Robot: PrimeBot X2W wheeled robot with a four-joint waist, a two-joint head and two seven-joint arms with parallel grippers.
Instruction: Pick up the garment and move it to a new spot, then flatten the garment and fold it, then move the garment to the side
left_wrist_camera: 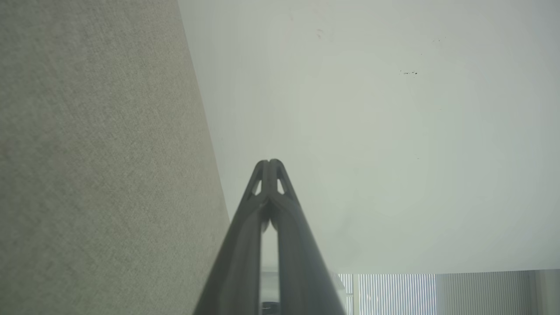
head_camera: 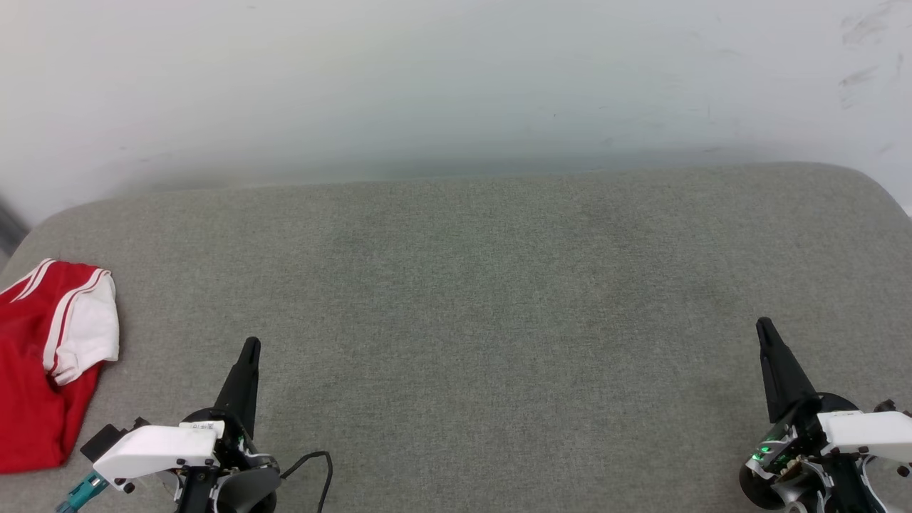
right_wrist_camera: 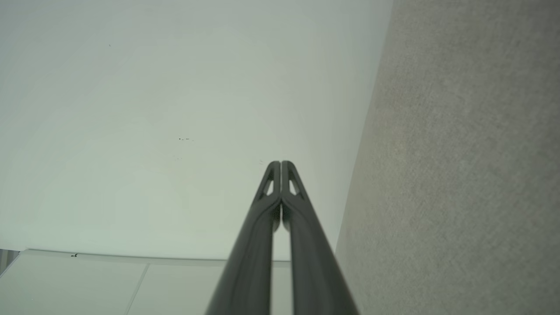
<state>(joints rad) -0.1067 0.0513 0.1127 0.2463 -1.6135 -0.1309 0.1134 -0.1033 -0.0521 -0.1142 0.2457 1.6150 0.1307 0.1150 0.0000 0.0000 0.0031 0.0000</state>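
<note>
Left gripper [head_camera: 251, 343] and right gripper [head_camera: 762, 324] pinched together, empty, over grey cushion [head_camera: 499, 299]; garment [head_camera: 43, 370] at left edge

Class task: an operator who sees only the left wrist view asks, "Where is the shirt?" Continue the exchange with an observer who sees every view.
Observer: The red shirt lies at the left edge of the grey cushion, with a white sleeve on top.
Operator: Is my left claw touching it?
Observer: No. In the head view the left claw sits to the shirt's right, with bare cushion between them.
Operator: And the right claw?
Observer: The right claw is shut and empty, over the cushion's far right side.
</note>
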